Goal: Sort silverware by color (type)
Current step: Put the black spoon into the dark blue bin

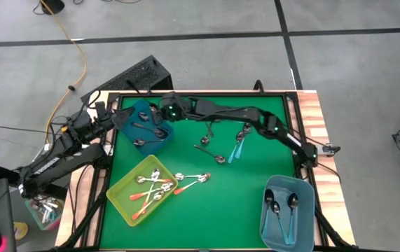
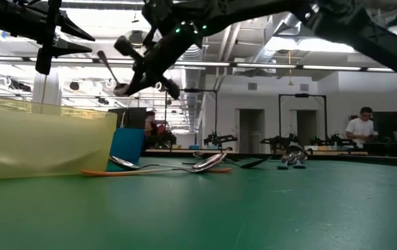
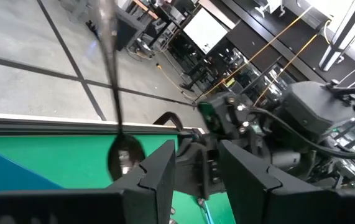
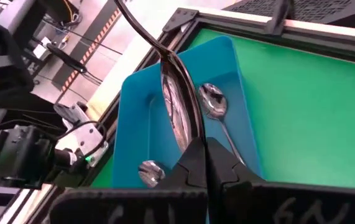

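Note:
My right gripper reaches from the table's right side and hangs over the dark blue bin, shut on a dark grey spoon. That bin holds a few dark grey spoons. My left gripper waits open at the same bin's left side, touching nothing; its wrist view shows the held spoon just ahead of its fingers. Loose dark and teal-handled spoons lie mid-mat, and orange-handled spoons lie beside the yellow-green bin. My right gripper pinches the dark grey spoon by its bowl end between the two fingers. The handle sticks out ahead of the fingertips and slants upward. The spoon is lifted clear, above the dark blue bin.
A light blue bin with teal-handled spoons stands at the mat's near right corner. The yellow-green bin with orange-handled spoons sits near left. A raised frame borders the green mat. Open mat lies in the near middle.

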Robot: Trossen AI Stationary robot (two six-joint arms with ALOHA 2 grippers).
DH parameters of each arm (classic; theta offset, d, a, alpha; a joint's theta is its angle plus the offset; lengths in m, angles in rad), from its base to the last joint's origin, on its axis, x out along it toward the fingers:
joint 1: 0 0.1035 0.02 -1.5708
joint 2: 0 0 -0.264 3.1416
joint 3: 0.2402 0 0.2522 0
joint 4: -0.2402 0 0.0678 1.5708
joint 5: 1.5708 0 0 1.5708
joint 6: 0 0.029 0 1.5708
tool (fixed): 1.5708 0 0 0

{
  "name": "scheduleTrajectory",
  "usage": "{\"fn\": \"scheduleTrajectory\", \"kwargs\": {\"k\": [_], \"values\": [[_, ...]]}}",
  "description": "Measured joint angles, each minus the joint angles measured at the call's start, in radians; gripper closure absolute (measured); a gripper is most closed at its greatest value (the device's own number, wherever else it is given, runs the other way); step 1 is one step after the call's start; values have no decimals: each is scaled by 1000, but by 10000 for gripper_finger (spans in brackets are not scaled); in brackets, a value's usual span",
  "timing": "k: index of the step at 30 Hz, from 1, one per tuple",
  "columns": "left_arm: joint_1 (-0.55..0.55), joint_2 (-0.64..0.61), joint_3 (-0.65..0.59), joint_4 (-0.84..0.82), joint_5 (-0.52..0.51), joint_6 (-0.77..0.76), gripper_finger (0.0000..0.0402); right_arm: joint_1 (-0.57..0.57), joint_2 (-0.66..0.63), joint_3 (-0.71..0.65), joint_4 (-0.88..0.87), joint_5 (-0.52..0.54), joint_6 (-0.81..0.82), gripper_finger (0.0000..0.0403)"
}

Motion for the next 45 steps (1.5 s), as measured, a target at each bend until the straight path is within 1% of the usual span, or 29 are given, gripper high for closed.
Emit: {"fn": "scheduleTrajectory", "kwargs": {"k": [1,3,5,10,15,19,21,24,34,35,38,40,45], "values": [[0,0,0,0,0,0,292,0,19,16,0,-5,0,402],[0,0,0,0,0,0,292,1,26,-3,45,-33,20,402],[0,0,0,0,0,0,292,5,34,-9,21,-49,41,402],[0,0,0,-1,0,0,292,20,64,-10,-4,-49,41,402],[0,0,0,-1,0,0,292,29,58,-6,-69,13,-23,402],[0,0,0,-1,0,0,292,28,61,-9,-96,32,-59,402],[0,0,0,-1,0,0,292,28,61,-8,-96,38,-62,402],[0,0,0,-1,0,0,292,34,61,-8,-98,82,-85,402],[0,0,0,-1,0,0,292,40,75,-7,-80,126,-112,402],[0,0,0,-1,0,0,292,41,82,-5,-65,128,-113,402],[0,0,0,-2,0,-2,292,43,98,-10,-93,90,-105,402],[0,0,0,-2,1,-2,292,51,113,-8,-70,95,-106,402],[0,0,0,-2,7,-2,292,51,113,-8,-104,92,-109,402]]}}
